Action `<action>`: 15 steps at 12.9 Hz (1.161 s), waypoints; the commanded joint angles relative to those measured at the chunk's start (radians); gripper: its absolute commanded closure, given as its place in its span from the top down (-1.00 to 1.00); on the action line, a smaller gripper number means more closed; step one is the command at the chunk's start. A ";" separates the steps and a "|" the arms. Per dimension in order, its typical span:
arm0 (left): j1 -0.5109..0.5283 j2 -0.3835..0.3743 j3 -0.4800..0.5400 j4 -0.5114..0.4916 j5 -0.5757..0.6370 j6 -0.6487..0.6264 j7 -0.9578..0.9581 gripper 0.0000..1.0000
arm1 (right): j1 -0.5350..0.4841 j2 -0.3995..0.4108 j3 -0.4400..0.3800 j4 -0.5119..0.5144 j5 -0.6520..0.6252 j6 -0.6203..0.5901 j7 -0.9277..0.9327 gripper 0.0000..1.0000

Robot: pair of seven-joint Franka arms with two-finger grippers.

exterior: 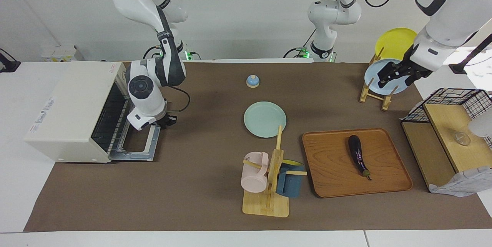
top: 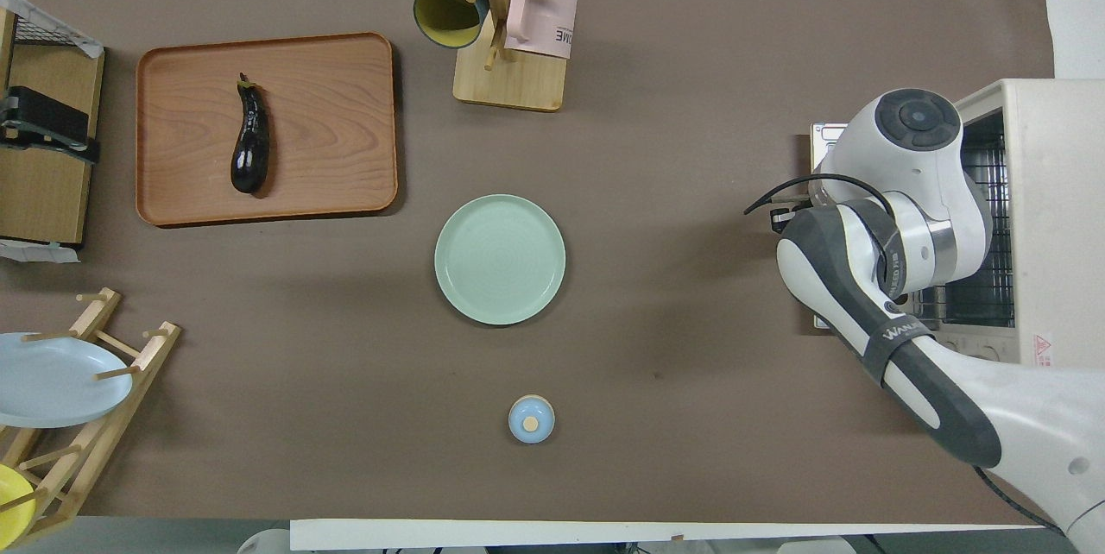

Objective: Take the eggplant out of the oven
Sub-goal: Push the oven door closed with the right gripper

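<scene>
The dark purple eggplant (exterior: pixel 358 154) lies on the wooden tray (exterior: pixel 330 170), toward the left arm's end of the table; it also shows in the overhead view (top: pixel 250 138). The cream oven (exterior: pixel 69 108) stands at the right arm's end with its door (exterior: pixel 135 151) folded down flat and its wire rack (exterior: pixel 111 118) bare. My right gripper (exterior: pixel 145 123) is at the outer edge of the oven's open door; its own wrist hides the fingers. My left gripper (exterior: pixel 396 77) hangs open and empty over the plate rack.
A green plate (exterior: pixel 265 119) and a small blue bell (exterior: pixel 252 81) sit mid-table. A mug tree (exterior: pixel 269 177) with a pink and a blue mug stands beside the tray. A plate rack (exterior: pixel 374 89) and a wooden shelf with a wire basket (exterior: pixel 446 131) stand at the left arm's end.
</scene>
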 commanded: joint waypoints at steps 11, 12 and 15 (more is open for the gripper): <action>0.006 -0.012 -0.010 -0.013 0.010 -0.001 0.021 1.00 | -0.114 -0.222 -0.016 0.201 -0.017 -0.425 -0.347 -0.77; 0.004 -0.012 -0.012 -0.013 0.010 0.000 0.023 1.00 | -0.115 -0.241 -0.016 0.201 -0.014 -0.450 -0.352 -0.77; 0.006 -0.012 -0.012 -0.013 0.010 -0.003 0.023 1.00 | -0.127 -0.279 -0.019 0.192 -0.011 -0.487 -0.395 -0.77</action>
